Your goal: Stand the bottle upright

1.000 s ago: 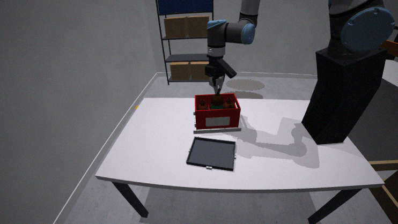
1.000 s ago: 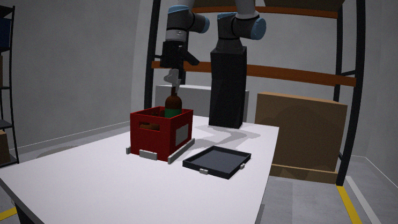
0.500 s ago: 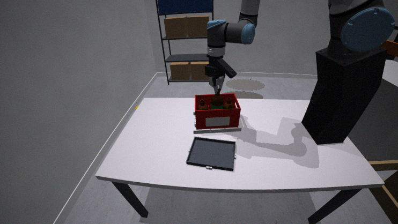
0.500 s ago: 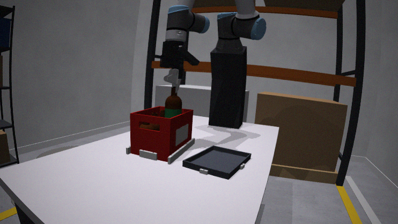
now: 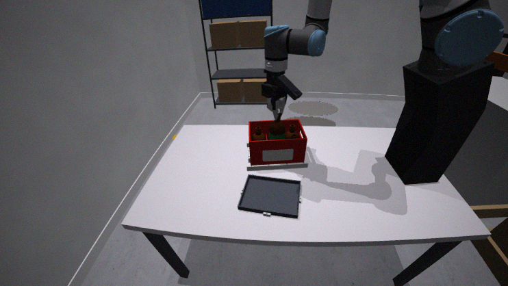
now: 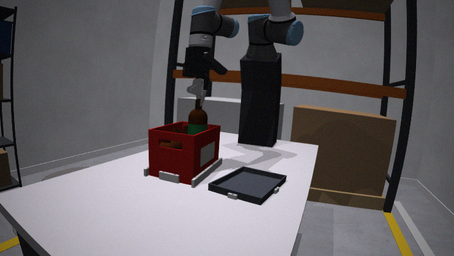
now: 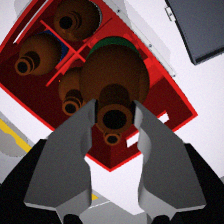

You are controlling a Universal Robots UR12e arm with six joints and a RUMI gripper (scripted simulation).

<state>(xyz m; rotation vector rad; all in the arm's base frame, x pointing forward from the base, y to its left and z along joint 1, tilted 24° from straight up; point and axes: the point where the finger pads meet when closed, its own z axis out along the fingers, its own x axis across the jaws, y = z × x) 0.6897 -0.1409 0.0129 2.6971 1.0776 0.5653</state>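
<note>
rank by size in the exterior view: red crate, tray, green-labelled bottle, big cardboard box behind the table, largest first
1. big cardboard box
2. red crate
3. tray
4. green-labelled bottle
</note>
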